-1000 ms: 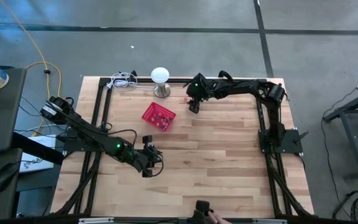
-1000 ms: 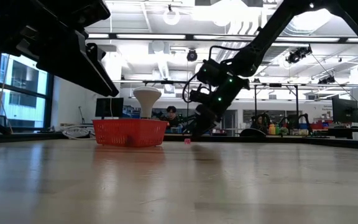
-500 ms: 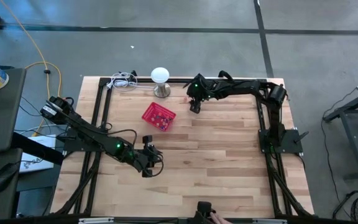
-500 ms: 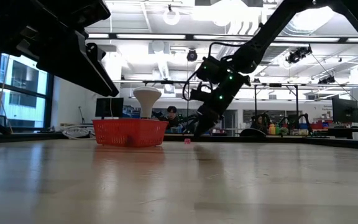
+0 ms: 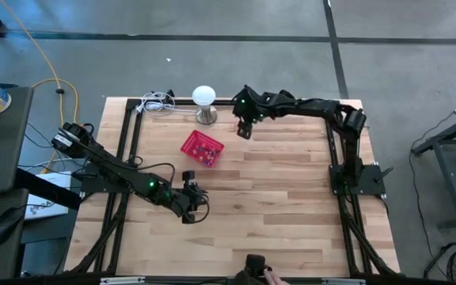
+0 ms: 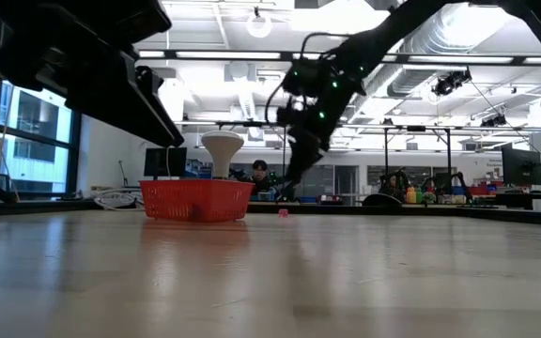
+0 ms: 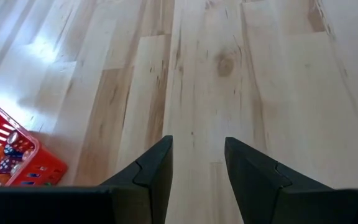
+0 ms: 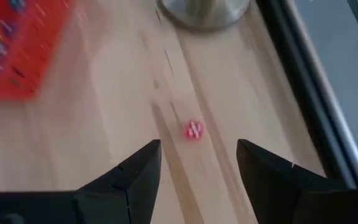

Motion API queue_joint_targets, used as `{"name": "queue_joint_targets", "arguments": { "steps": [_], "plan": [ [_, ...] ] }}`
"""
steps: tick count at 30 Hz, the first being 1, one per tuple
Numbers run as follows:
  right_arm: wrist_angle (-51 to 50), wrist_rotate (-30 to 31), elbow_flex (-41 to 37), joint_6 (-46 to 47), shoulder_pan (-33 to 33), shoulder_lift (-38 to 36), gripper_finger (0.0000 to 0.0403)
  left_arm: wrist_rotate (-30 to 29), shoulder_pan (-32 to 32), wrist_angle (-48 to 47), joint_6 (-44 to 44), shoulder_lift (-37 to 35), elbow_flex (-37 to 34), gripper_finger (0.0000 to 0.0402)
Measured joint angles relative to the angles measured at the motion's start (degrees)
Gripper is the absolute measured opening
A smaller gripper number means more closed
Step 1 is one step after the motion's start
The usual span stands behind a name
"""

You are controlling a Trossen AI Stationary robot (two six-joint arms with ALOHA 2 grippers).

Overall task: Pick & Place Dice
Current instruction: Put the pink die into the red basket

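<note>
Landmark: small red mesh basket [image 5: 203, 149], square, on the pale wooden plank table [image 5: 275, 206], toward its far edge.
Done so far: many tiny coloured dice [image 7: 5, 155] already lie inside the basket.
Left to do: one tiny pink die [image 8: 193, 129] lies loose on the table, on the basket's far right side, beside the metal foot of a white dome lamp [image 5: 203, 97]; by the look of it, this one has yet to be collected.
Right gripper [image 8: 194, 171]: dark two-finger claw, raised above the table, beyond the basket's far right corner; jaws apart, holding nothing.
Die relative to claw: ahead of the fingertips and roughly centred on the gap between them, below them, not touching either.
Left gripper [image 7: 194, 165]: dark claw, waiting on the basket's near side, well apart from it; jaws apart, empty.
Estimated progress: late stage; descent, grasp and drop into the basket remain for this die.
</note>
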Motion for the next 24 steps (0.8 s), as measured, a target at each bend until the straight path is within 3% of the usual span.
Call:
{"name": "queue_joint_targets", "arguments": {
  "steps": [15,21,24],
  "plan": [
    [-14.33,-0.51,18.59,1.05,1.76,14.94,0.0201,0.53,-0.15,0.0,-0.22,0.0,0.0,0.0139],
    [-18.73,1.55,21.95,0.2,1.27,17.56,0.0201,0.52,-0.15,-0.54,0.04,0.0,0.0,0.0139],
    [-19.7,-0.29,22.11,0.24,0.44,17.56,0.0201,0.52,-0.15,-0.82,0.04,0.0,0.0,0.0139]
  ]
}}
